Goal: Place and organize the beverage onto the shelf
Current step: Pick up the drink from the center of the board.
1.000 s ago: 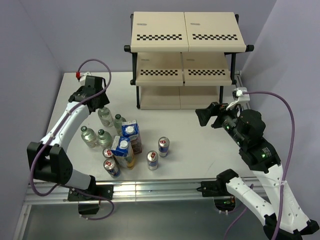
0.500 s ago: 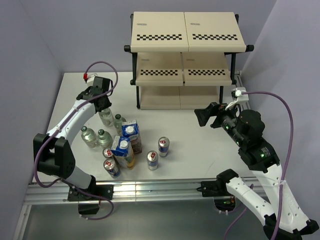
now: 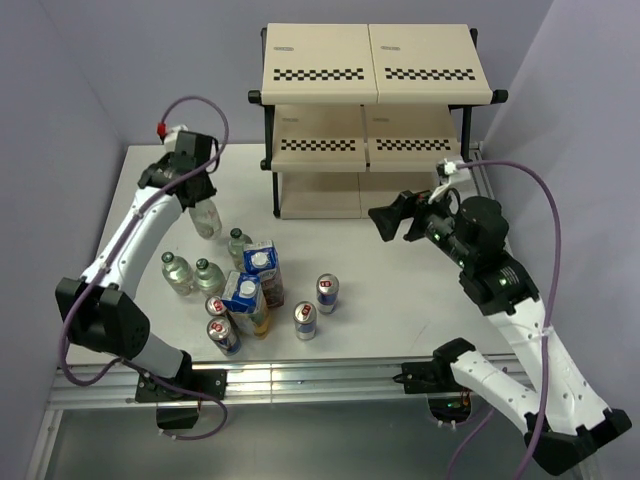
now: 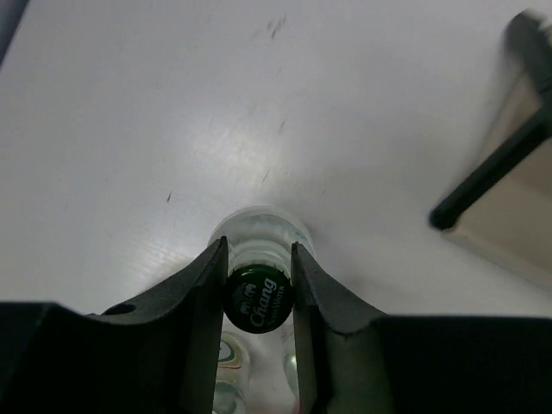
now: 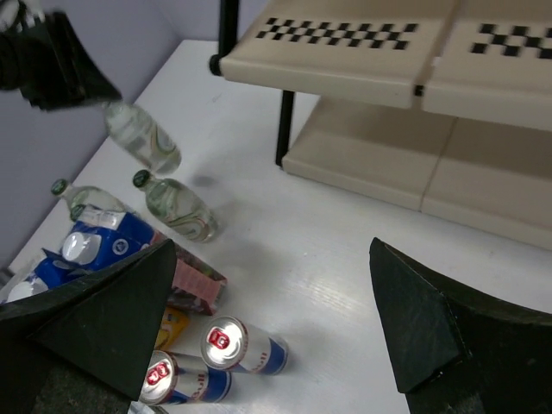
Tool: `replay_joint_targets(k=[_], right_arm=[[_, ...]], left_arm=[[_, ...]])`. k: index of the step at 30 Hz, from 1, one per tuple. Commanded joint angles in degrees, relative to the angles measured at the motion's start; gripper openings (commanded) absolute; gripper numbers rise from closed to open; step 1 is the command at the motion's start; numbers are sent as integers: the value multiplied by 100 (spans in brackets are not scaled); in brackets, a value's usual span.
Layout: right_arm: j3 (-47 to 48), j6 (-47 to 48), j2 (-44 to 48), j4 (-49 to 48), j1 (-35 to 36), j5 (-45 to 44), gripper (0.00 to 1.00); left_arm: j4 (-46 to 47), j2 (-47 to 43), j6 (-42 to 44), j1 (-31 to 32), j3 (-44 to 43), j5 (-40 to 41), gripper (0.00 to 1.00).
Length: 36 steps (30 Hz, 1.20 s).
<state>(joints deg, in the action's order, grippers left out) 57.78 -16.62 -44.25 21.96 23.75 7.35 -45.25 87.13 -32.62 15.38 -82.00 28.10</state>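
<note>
Pinching the bottle (image 4: 259, 231) tight by its cap, the left gripper (image 4: 259, 289) needed to carry it to the right gripper for a handover; the right gripper (image 5: 272, 289) stood wide open, empty.

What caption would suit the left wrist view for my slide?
Left tool shut on a clear bottle at its dark cap, held above the white table; shelf frame at right.

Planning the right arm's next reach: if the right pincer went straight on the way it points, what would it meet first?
Probably bare table, between the nearest clear bottle and the shelf's black leg; depth is unclear.
</note>
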Motion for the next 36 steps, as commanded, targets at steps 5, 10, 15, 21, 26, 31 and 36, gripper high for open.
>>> replay_joint_targets(k=[5, 10, 15, 21, 26, 31, 36], right_arm=[[787, 317, -1057, -1131, 25, 2399, 100], [1445, 422, -1726, -1449, 462, 3167, 99], [2500, 941, -2595, -1123, 1386, 2605, 98], [3502, 1196, -3230, -650, 2283, 2350, 98], [3688, 1126, -3327, -403, 2407, 2464, 97], [3522, 1100, -3275, -235, 2415, 2605, 97], [3249, 1187, -3064, -201, 2415, 2482, 97]], left_arm=[[-123, -724, 615, 79, -2389, -129, 0], [-739, -1022, 906, 115, -3207, -269, 0], [-511, -1620, 1293, 115, -3358, -1699, 0], [-10, -2068, 1583, 150, -3016, -3607, 0], [647, -2209, 1434, 185, -2734, -4934, 0], [1439, -2227, 1101, 185, -2549, -6435, 0], [2107, -2078, 793, 176, -2497, -7510, 0]])
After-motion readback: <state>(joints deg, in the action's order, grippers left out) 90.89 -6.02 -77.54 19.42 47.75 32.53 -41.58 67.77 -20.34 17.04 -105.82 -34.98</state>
